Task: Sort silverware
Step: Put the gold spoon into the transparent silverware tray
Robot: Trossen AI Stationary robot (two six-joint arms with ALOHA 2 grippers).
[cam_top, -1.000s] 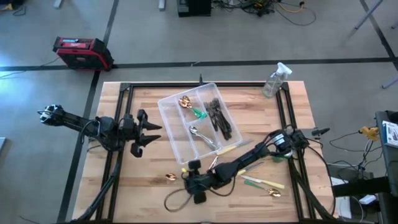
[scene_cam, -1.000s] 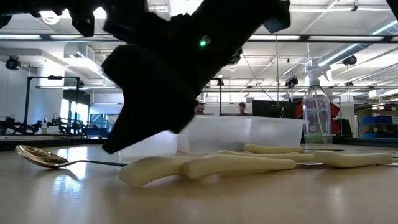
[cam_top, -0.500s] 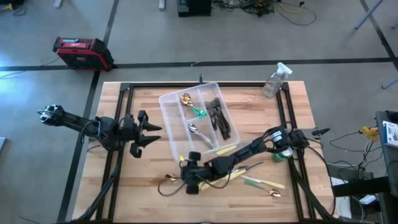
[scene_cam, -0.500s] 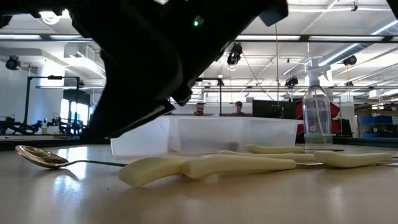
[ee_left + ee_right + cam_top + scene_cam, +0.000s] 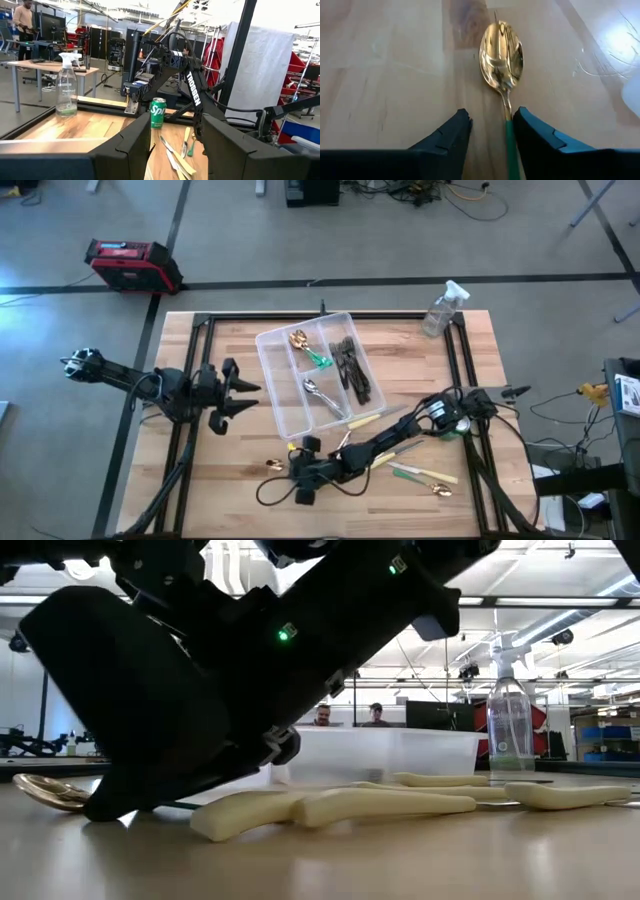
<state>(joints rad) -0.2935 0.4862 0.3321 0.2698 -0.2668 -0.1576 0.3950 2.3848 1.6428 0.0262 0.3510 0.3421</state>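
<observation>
- Right wrist view: our right gripper sits low over the table with its jaws parted, straddling the green handle of a gold spoon; the fingers do not yet pinch it.
- The spoon's long axis runs straight ahead of the gripper, bowl farthest from the wrist, handle between the fingers, so we judge a plain close will take it.
- On the high view the spoon lies just off the near left corner of the clear tray, and the right gripper is right at it; the left gripper, also open, waits well left of the tray.
- Cream-handled knives lie just right of the spoon, near the tray's front edge.
- Compared with a second ago, the right arm has reached further left and dropped, and its jaws have narrowed slightly.
</observation>
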